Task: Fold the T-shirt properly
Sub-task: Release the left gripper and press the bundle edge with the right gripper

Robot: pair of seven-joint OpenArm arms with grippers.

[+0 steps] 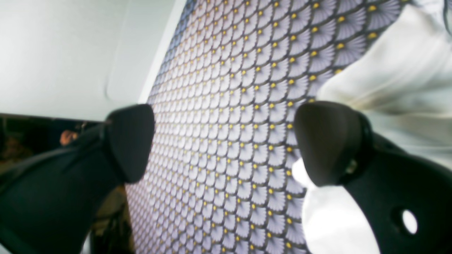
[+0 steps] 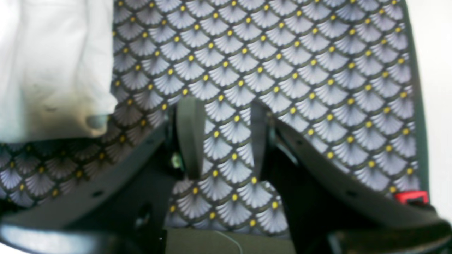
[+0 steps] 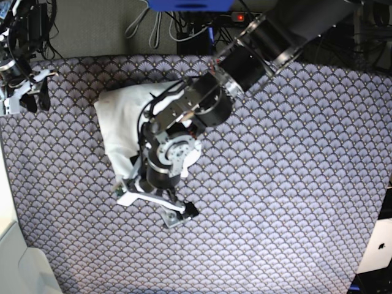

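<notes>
The white T-shirt (image 3: 119, 122) lies bunched and wrinkled on the left half of the patterned tablecloth (image 3: 275, 184). My left gripper (image 3: 156, 203) hangs over the shirt's near edge, and the arm covers part of the cloth. In the left wrist view the left gripper (image 1: 229, 141) is wide open with only tablecloth between its fingers, and the T-shirt (image 1: 399, 70) lies beside and under one finger (image 1: 328, 141). My right gripper (image 3: 27, 92) is at the far left corner, apart from the shirt. In its own view the right gripper (image 2: 226, 137) stands partly open and empty, with the T-shirt (image 2: 53, 63) at the upper left.
The tablecloth's edge (image 2: 420, 106) runs close beside the right gripper, with a pale surface beyond it. Cables and a power strip (image 3: 184, 24) lie behind the table. A pale box (image 3: 18, 263) stands at the near left and a white panel with a black mark at the near right.
</notes>
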